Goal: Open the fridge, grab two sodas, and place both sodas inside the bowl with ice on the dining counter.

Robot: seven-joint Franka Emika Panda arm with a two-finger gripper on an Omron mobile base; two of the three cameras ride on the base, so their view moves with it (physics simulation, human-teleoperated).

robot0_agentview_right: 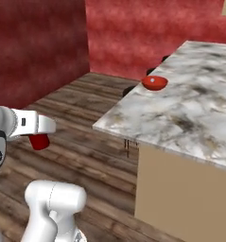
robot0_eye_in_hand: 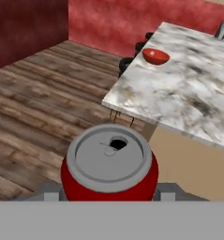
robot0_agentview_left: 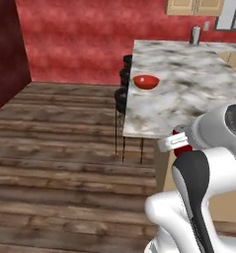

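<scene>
One red soda can (robot0_eye_in_hand: 109, 164) sat clamped between the fingers of the gripper (robot0_eye_in_hand: 108, 194), its grey lid with the opened tab facing the hand camera. The can was held off the near corner of the dining counter (robot0_agentview_left: 188, 94), above the wooden floor (robot0_agentview_left: 50, 148). One red bowl (robot0_agentview_left: 146, 81) rested on the marble top near its left edge, well apart from the can. Three black stools (robot0_agentview_left: 122, 81) stood in a row beside that edge. One grey cylindrical container (robot0_agentview_left: 195, 35) stood at the counter's far end.
</scene>
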